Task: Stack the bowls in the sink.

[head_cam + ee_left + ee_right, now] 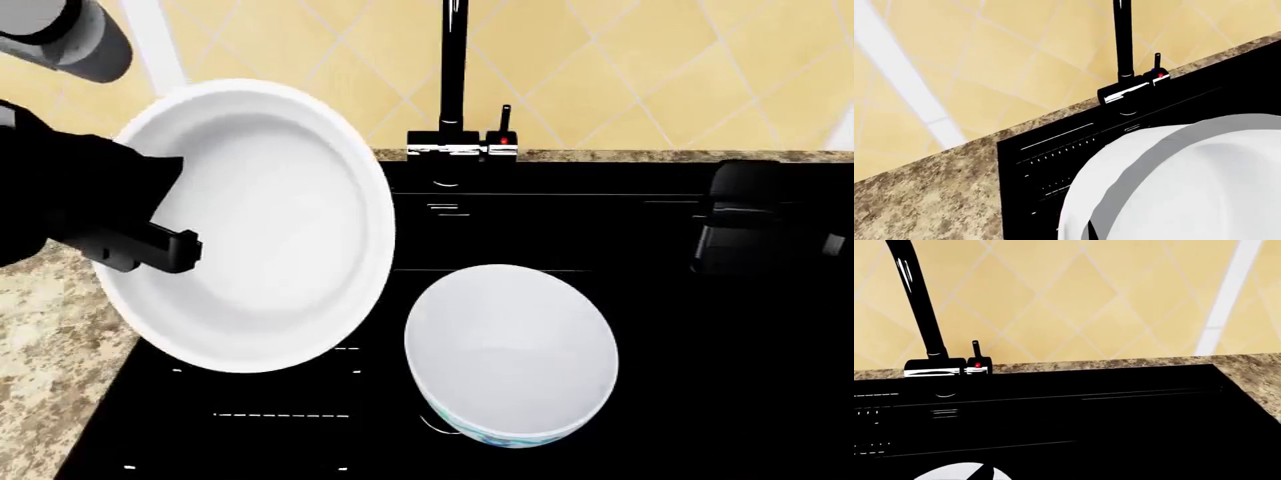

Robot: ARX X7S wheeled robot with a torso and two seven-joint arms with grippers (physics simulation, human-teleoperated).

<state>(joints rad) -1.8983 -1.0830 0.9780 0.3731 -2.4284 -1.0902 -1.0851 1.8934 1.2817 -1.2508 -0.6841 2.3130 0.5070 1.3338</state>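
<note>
bowls first: the plain white bowl [254,225] hangs in my left end effector [158,248], tilted so its open inside faces the head camera. one black finger [140,250] lies across the inside of the bowl at its left rim, so i am clamped on that rim, though the other finger is hidden behind the bowl. this bowl is lifted above the left part of the sink [694,400], over the thin white ribbed drainer lines [280,414], and part of it also overlaps the speckled stone surface [47,340] in the head view. in the left wrist view the same bowl [1181,185] fills the near corner, with the sink's edge and the surface beyond it.

the floral bowl [511,352] sits upright on the sink floor, just right of the held bowl and apart from it; a teal band shows on its near outside wall. a sliver of white rim [954,473] shows at the edge of the right wrist view.

my right end effector [747,228] hovers over the right part of the sink, well apart from both bowls and holding nothing; it is black on black, so i cannot tell how its jaws stand.

the tall black tap [455,75] rises behind the sink against yellow diamond tiles [627,70].
</note>
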